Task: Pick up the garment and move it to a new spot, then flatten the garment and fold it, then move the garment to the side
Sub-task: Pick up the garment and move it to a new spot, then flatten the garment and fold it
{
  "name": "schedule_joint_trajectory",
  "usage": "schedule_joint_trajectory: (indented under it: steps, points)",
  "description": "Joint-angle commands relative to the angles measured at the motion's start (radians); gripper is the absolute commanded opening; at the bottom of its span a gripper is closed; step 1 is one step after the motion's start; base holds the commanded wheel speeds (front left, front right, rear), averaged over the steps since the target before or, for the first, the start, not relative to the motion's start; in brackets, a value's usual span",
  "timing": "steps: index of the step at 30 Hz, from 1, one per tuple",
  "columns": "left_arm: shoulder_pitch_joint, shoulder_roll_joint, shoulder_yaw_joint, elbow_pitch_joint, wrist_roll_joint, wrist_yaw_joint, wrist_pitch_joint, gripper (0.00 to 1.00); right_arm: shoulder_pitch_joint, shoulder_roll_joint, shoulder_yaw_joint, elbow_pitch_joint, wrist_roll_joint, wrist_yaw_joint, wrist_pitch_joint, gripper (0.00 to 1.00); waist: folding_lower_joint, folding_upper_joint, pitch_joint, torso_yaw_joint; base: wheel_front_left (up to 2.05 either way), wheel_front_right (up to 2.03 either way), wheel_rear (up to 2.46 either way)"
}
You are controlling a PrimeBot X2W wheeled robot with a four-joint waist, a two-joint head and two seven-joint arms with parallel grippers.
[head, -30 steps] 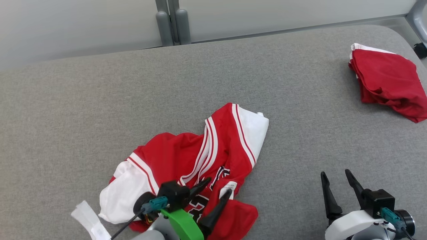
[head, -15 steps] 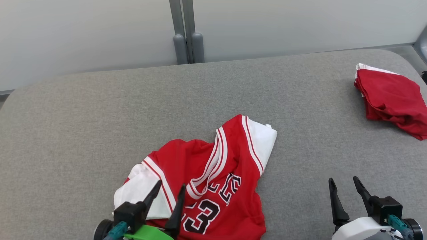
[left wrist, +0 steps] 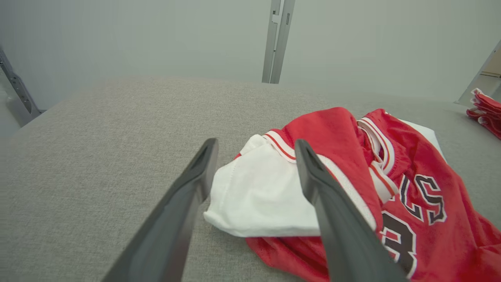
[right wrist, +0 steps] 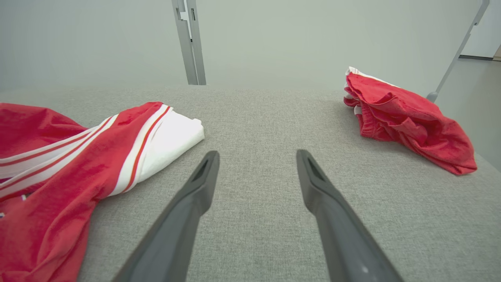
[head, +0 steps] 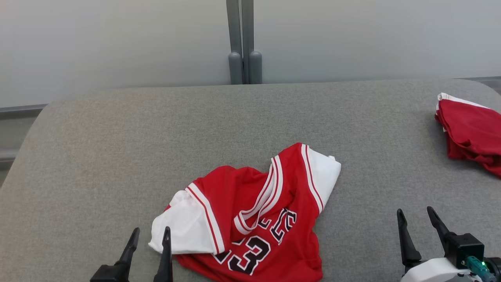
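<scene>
The garment (head: pixel 258 211) is a red jersey with white sleeves and black numbers, lying crumpled on the grey padded table (head: pixel 117 156) at front centre. It also appears in the left wrist view (left wrist: pixel 352 176) and the right wrist view (right wrist: pixel 78 156). My left gripper (head: pixel 151 234) stands open at the lower left, just short of the white sleeve (left wrist: pixel 258 196), with nothing between its fingers. At the lower right my right gripper (head: pixel 417 217) is open over bare table, apart from the jersey.
A second red garment (head: pixel 471 135) lies folded in a heap at the table's far right edge, seen too in the right wrist view (right wrist: pixel 407 117). A grey post (head: pixel 244 43) stands behind the table against a pale wall.
My left gripper has drawn back off the jersey toward the lower left and now sits clear of it. The camera has tilted up, shifting the scene down and right.
</scene>
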Motion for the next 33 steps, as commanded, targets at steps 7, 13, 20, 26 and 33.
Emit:
schedule_joint_trajectory:
  steps: [7,13,20,26,33]
  points:
    - [0.066,-0.068,0.150,0.065,0.078,-0.064,-0.003,1.00,0.014,-0.008,0.004,-0.024,-0.019,-0.001,-0.003,1.00,0.0000,0.0000,-0.009,0.001,0.00,0.00,0.00]
    - [0.072,-0.112,0.221,0.104,0.118,-0.124,-0.003,1.00,0.010,-0.011,0.015,-0.029,-0.021,-0.001,-0.003,1.00,0.0000,0.0000,-0.009,0.009,0.00,0.00,0.00]
    - [0.061,-0.144,0.269,0.125,0.150,-0.170,-0.003,1.00,0.010,-0.013,0.024,-0.021,-0.016,-0.001,-0.003,1.00,0.0000,0.0000,-0.005,0.014,0.00,0.00,0.00]
    - [0.055,-0.155,0.299,0.127,0.170,-0.187,-0.003,1.00,0.008,-0.018,0.029,-0.015,-0.016,-0.001,-0.003,1.00,0.0000,0.0000,-0.003,0.010,0.00,0.00,0.00]
    - [0.017,-0.160,0.262,0.103,0.211,-0.203,-0.003,1.00,-0.004,-0.022,0.035,-0.019,-0.015,-0.001,-0.003,1.00,0.0000,0.0000,0.006,-0.002,0.00,0.00,0.00]
